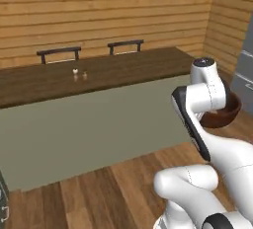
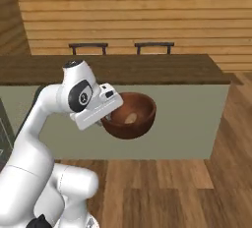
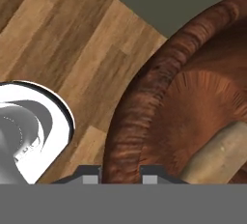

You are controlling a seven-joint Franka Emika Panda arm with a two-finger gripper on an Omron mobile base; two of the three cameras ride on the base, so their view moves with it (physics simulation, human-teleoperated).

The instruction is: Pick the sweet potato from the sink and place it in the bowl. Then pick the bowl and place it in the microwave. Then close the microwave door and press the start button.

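jaws clamped on bowl point(image 2: 129, 116) rim, sweet potato point(image 2: 130, 118) inside, held above floor

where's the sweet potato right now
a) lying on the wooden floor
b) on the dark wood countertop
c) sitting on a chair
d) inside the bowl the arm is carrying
d: the sweet potato lies inside the bowl, which the gripper holds by its rim above the wooden floor.

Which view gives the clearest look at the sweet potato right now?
The hand view: the sweet potato lies large and close inside the bowl, its tan end plain to see. In the right base view it is just a small pale patch at the bowl's bottom. In the left base view the arm covers most of the bowl.
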